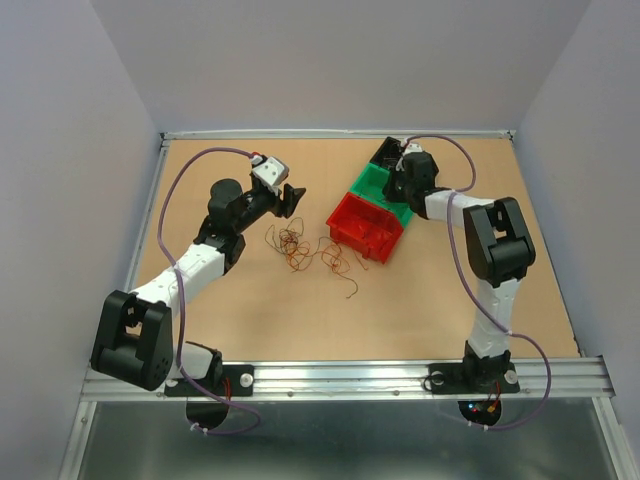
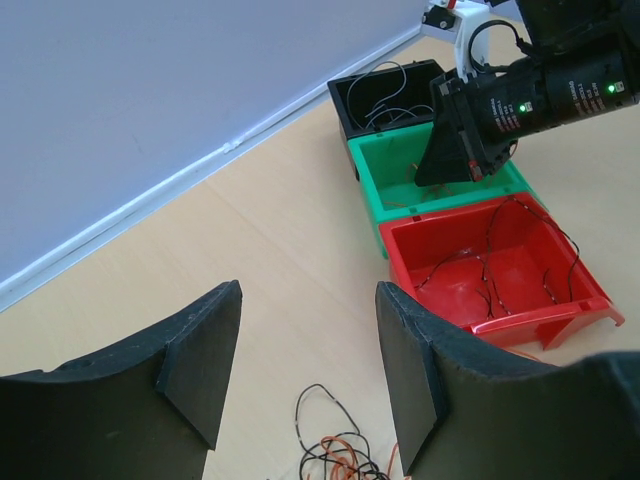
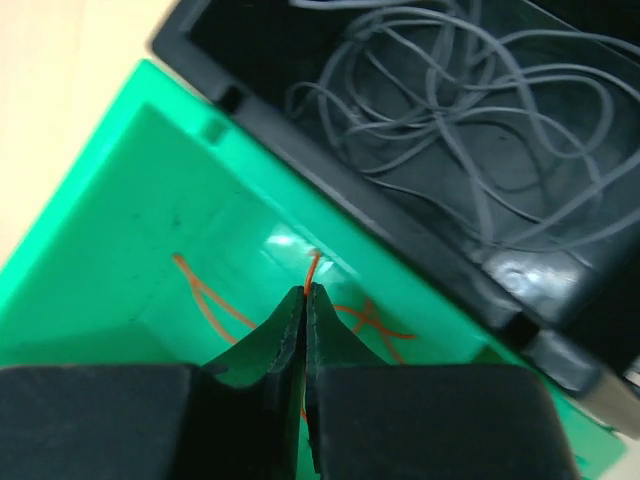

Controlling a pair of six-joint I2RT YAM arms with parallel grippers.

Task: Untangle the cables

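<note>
A tangle of thin orange and dark cables (image 1: 295,245) lies mid-table, with a second clump (image 1: 337,260) to its right. My left gripper (image 1: 291,200) hovers open just beyond the tangle; in its wrist view the cables (image 2: 335,450) lie on the table below the gap of the left gripper (image 2: 308,295), untouched. My right gripper (image 1: 393,186) hangs over the green bin (image 1: 372,183). Seen from the right wrist, the right gripper (image 3: 306,291) is shut on an orange cable (image 3: 312,267) whose end sticks out past the tips; more of it lies on the green bin's floor (image 3: 120,220).
Three bins stand in a row: red (image 1: 365,228) nearest, holding dark wires (image 2: 490,275), then green, then black (image 1: 390,152) with thin dark wires (image 3: 460,110) inside. A raised rim (image 1: 330,134) borders the table's far side.
</note>
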